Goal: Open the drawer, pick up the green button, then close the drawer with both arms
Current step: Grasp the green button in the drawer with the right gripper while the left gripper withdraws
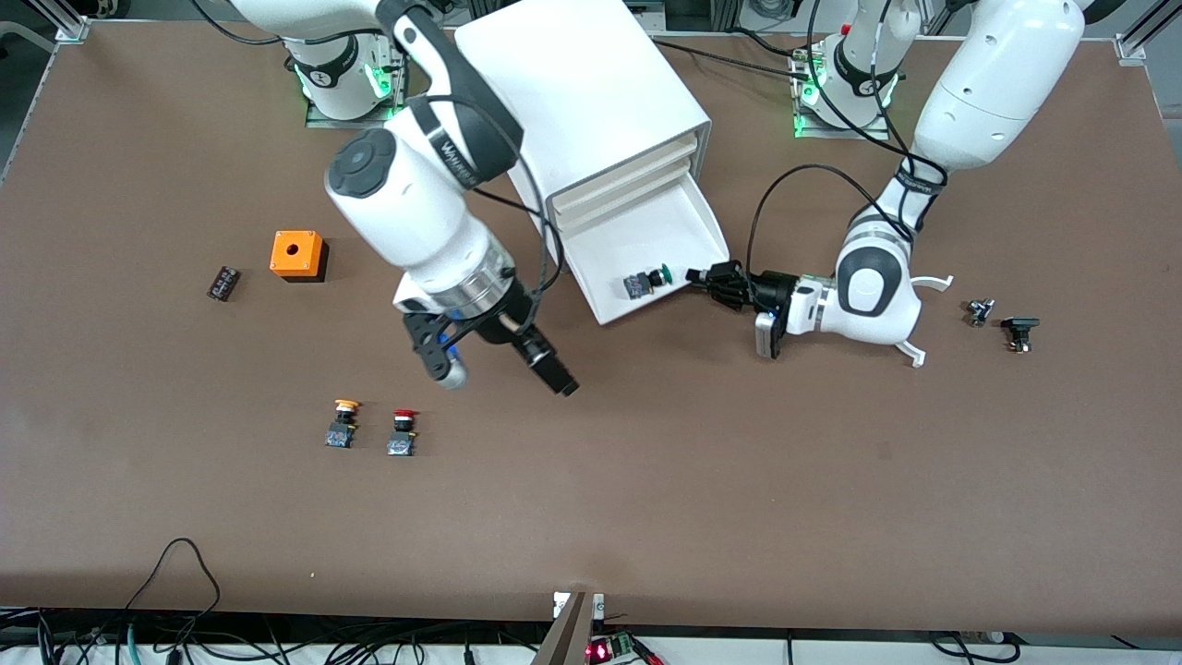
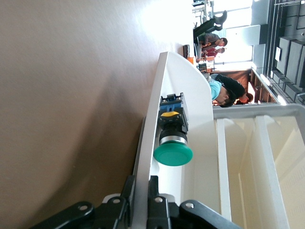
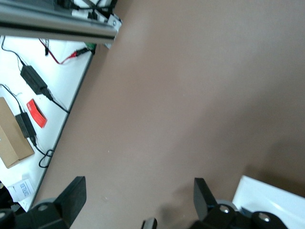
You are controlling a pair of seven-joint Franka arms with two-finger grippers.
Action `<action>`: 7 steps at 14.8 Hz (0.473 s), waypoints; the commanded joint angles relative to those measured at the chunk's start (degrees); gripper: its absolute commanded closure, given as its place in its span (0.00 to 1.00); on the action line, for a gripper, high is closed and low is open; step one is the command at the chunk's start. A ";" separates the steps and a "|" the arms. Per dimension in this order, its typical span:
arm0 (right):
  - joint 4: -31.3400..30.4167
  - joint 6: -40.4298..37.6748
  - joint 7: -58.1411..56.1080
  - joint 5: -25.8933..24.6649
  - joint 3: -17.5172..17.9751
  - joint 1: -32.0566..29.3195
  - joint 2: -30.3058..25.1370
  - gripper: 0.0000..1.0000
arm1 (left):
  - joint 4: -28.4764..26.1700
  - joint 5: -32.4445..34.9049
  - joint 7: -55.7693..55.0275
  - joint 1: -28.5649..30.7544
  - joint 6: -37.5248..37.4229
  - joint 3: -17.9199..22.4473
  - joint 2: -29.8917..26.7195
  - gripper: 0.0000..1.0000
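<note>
The lowest drawer (image 1: 665,226) of the white cabinet (image 1: 572,92) stands pulled out. The green-capped button (image 1: 646,280) lies on its side in the drawer, close to the front wall. My left gripper (image 1: 694,275) is shut on that front wall, one finger inside and one outside. In the left wrist view the gripper (image 2: 141,191) clamps the thin white wall (image 2: 157,105), and the button (image 2: 172,153) lies just past the fingers. My right gripper (image 1: 499,369) is open and empty, over bare table beside the drawer toward the right arm's end; it also shows in the right wrist view (image 3: 138,195).
An orange box (image 1: 296,254) and a small black part (image 1: 223,283) lie toward the right arm's end. An orange-capped button (image 1: 343,423) and a red-capped button (image 1: 403,432) lie nearer the front camera. Two small black parts (image 1: 979,311) (image 1: 1019,331) lie at the left arm's end.
</note>
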 commanded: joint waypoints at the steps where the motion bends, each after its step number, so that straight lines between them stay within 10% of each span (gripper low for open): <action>1: 2.12 -2.67 3.96 -0.09 -0.75 3.41 1.31 0.00 | 2.85 0.38 -6.19 -0.16 0.95 0.18 1.85 1.00; 3: 2.12 -4.87 6.77 -0.89 -0.75 5.17 1.92 0.00 | 2.76 0.38 -6.64 0.28 0.77 0.18 1.33 0.02; 7: 2.12 -10.93 8.79 -2.82 -0.75 7.63 3.33 0.00 | 4.33 6.94 -20.29 2.30 -0.99 0.27 -5.16 0.00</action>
